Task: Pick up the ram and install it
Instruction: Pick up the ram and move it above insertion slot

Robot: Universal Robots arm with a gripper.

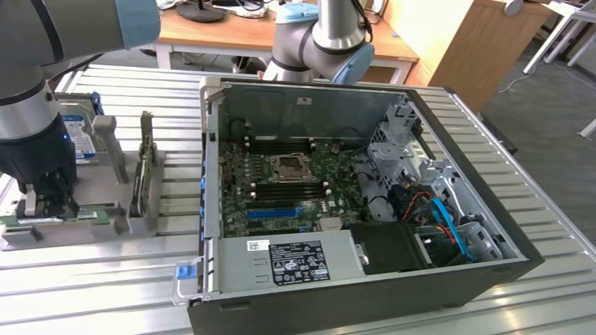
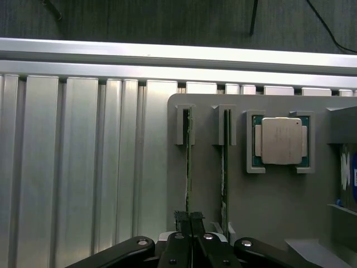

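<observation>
Standing on edge in a gray holder (image 1: 56, 237) near the slatted table's (image 1: 112, 293) edge at the exterior view's left, the ram (image 1: 84, 216) showed as a long, narrow green strip; the gripper (image 1: 47, 209) reached straight down onto it, its dark fingers pinched on the strip's upper edge; a boxy drive (image 1: 82, 143) with a blue-white label stood on the same holder just behind the arm; an open computer case (image 1: 326, 314) lay beside the holder toward the exterior view's right, its green motherboard (image 1: 279, 181) facing up.

From the wrist view the ram (image 2: 188, 162) was seen edge-on, a very thin dark-green line held in a slotted post at its far end; the gripper (image 2: 189, 216) was at about the middle of its length, the fingertips drawn together with almost no gap, clamped on that thin edge; a second stick (image 2: 225, 167) stood parallel just beside it in its own post, apart from the fingers; a square metal-capped processor (image 2: 281, 140) sat in a framed recess of the holder (image 2: 268, 223) beyond that second stick; the ribbed table (image 2: 72, 167) ran alongside the holder's edge nearest the ram.
</observation>
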